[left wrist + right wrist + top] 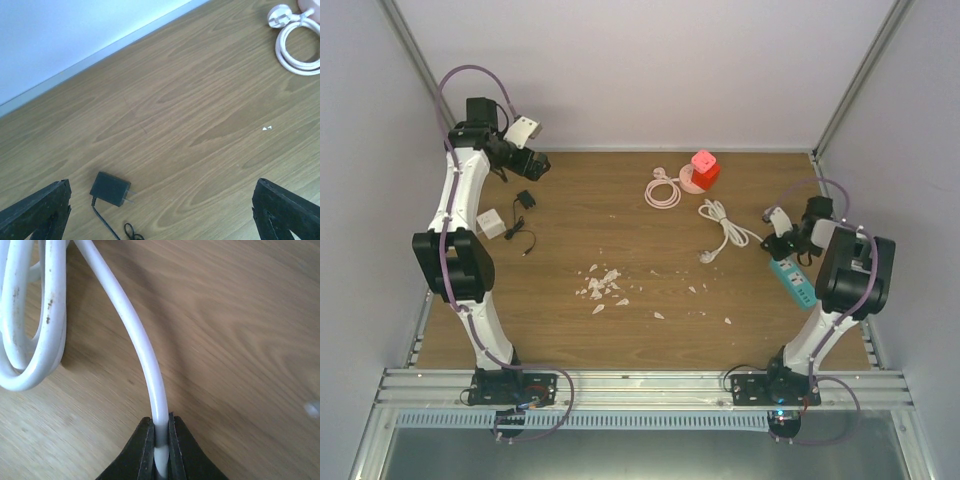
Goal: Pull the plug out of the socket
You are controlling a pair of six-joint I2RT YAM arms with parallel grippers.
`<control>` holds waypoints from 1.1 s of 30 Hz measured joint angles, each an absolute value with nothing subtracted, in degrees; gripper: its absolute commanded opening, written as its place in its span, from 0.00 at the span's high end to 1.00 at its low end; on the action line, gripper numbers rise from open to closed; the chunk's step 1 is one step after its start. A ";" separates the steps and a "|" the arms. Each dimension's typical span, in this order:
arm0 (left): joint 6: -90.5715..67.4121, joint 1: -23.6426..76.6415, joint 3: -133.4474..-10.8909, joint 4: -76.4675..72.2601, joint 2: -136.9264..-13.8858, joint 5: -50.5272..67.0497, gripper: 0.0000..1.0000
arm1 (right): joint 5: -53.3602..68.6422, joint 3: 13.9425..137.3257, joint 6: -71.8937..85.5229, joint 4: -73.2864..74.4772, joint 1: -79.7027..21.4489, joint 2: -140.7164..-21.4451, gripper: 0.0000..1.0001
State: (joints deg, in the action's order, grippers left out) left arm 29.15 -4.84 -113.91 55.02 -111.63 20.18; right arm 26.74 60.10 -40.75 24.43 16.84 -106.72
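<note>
Where the white cable (152, 380) runs down the right wrist view, the right gripper (160, 425) is clamped on it, both black fingers (137, 452) pressed to its sides with the cord pinched between them. From above, that gripper (778, 238) sits at the right side of the wooden table (620, 230), just beside the far end of the teal power strip (793, 283), which lies partly under the right arm. The cable's loose loops (722, 222) spread to the gripper's left, and one end lies out on the bare wood. Whether a plug is seated in the strip cannot be told, since the gripper and arm cover that spot. The left gripper (160, 185) hangs over the far left of the table with its fingers (37, 212) spread wide apart. Below it lies a black power adapter (111, 189) with its thin lead. A pink coiled cable (296, 50) rests near the far edge, touching a red cube socket (704, 167). A small white box (490, 222) lies just beside the left arm, and white crumbs (605, 283) are scattered mid-table.
</note>
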 measured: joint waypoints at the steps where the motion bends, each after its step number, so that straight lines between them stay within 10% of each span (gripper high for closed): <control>1: 29.15 -4.84 -114.10 54.98 -111.70 20.40 0.01 | 26.87 60.25 -40.29 24.53 18.04 -106.83 0.99; 16: 36.82 7.53 -114.50 54.35 -114.48 22.72 0.01 | 27.29 61.76 -23.62 24.88 26.65 -107.70 0.98; 33: 40.38 21.71 -120.16 47.35 -133.86 29.85 0.06 | 29.91 61.76 -20.84 28.40 26.04 -106.19 0.28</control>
State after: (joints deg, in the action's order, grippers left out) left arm 40.38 21.71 -120.16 47.35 -133.86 29.85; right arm 29.91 61.76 -20.84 28.40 26.04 -106.19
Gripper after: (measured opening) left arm 0.952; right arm 0.670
